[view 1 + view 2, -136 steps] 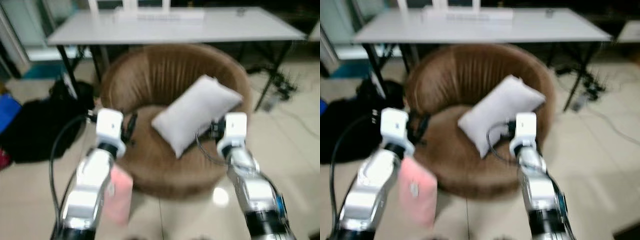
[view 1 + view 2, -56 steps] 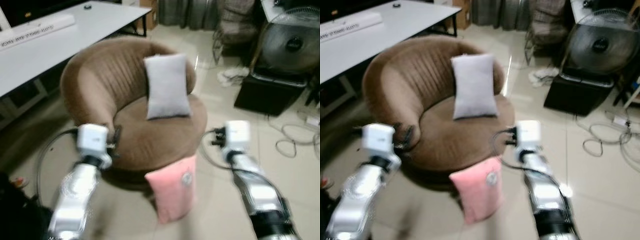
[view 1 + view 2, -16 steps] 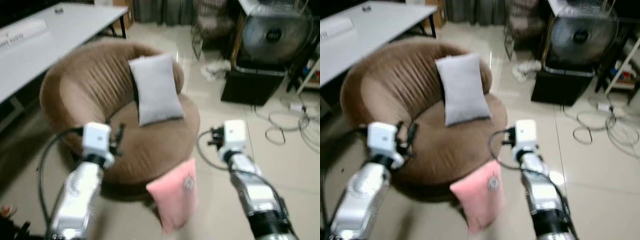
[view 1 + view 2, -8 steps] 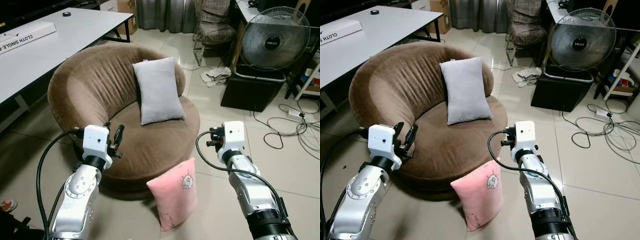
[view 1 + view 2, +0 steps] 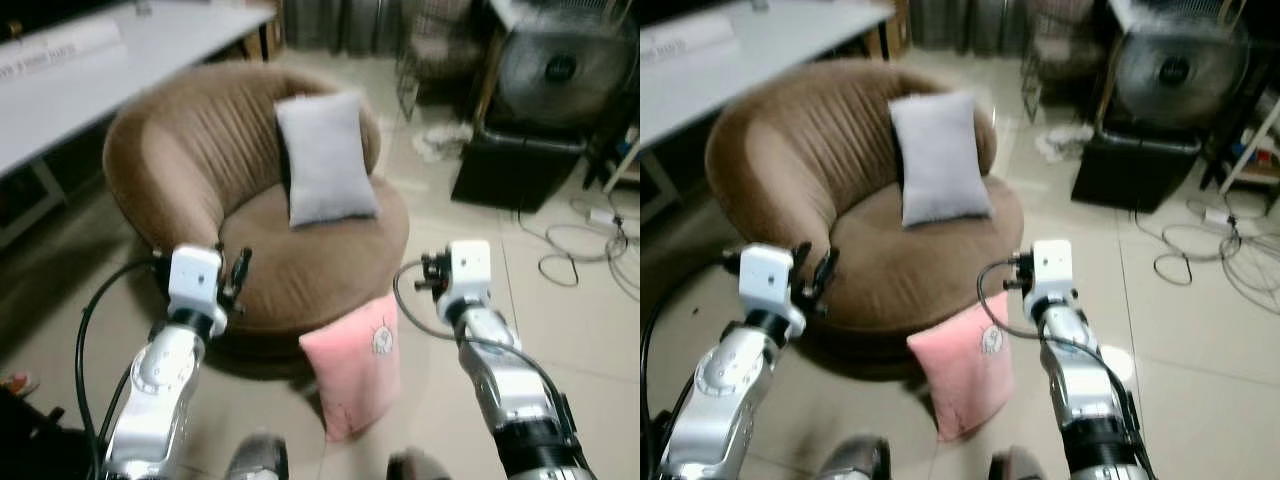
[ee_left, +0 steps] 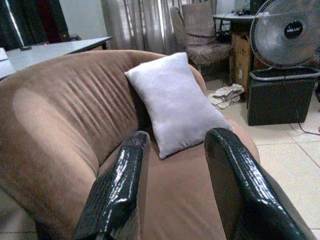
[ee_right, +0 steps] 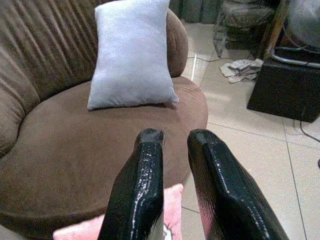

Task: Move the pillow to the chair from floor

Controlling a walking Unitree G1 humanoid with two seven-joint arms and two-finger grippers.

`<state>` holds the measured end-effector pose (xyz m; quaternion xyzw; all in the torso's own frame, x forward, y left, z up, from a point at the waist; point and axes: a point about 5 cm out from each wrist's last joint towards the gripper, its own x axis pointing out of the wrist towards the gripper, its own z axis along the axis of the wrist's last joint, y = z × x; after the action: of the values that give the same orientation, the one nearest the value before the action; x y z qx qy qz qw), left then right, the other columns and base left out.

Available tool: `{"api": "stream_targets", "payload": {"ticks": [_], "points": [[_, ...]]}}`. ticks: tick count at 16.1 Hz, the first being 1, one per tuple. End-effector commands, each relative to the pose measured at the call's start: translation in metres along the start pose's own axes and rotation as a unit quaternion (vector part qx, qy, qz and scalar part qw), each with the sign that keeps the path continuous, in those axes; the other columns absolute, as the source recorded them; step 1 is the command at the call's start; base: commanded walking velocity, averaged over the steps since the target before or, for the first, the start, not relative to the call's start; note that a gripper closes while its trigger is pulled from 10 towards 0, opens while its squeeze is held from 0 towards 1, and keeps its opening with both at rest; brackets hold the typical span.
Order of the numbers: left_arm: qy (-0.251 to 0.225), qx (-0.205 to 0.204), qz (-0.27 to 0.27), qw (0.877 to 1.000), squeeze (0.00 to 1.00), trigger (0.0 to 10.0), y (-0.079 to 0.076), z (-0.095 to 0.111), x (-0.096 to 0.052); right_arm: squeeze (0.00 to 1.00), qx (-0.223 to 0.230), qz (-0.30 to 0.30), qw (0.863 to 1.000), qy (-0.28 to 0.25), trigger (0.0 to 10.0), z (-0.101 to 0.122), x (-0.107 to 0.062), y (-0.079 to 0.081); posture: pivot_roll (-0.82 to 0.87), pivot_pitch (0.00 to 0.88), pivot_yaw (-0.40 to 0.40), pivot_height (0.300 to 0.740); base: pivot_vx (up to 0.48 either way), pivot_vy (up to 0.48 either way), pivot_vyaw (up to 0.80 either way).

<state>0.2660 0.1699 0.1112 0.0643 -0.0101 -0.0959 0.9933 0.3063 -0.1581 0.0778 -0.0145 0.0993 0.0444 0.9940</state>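
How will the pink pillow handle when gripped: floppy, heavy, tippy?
Probably soft: the pink pillow looks plump, so fingers would sink in and it may sag around a pinch. Likely light for its bulk. It stands on edge, leaning on the chair base, so a nudge could topple it flat on the floor.

Lived-in home room, part lounge, part work corner. Round brown armchair at centre with grey cushion against backrest. White table at 10 o'clock. Standing fan on black box at 2 o'clock, loose cables on tiled floor at 3 o'clock. Curtains behind.
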Motion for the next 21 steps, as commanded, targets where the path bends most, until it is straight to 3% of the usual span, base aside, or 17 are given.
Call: {"api": "stream_targets", "payload": {"ticks": [1,14,21], "points": [[0.01,-0.003,0.0,1.0,0.0,10.0,0.0009,-0.0027,-0.0003,0.0,0.005,-0.003,1.0,-0.001,10.0,-0.0003,-0.0001,-0.0012,0.07,0.0,0.027,0.612,0.0,0.0,0.0],[0.018,0.0,-0.005,1.0,0.0,10.0,-0.0009,-0.0045,-0.0006,0.0,-0.001,-0.006,1.0,0.004,10.0,-0.0026,-0.0026,-0.0033,0.06,0.0,0.025,0.612,0.0,0.0,0.0],[0.021,-0.013,-0.006,1.0,0.0,10.0,-0.0028,-0.0085,-0.001,0.0,0.006,-0.018,1.0,0.007,10.0,-0.0048,-0.0037,-0.0075,0.06,0.0,0.025,0.612,0.35,0.0,0.0]]}}
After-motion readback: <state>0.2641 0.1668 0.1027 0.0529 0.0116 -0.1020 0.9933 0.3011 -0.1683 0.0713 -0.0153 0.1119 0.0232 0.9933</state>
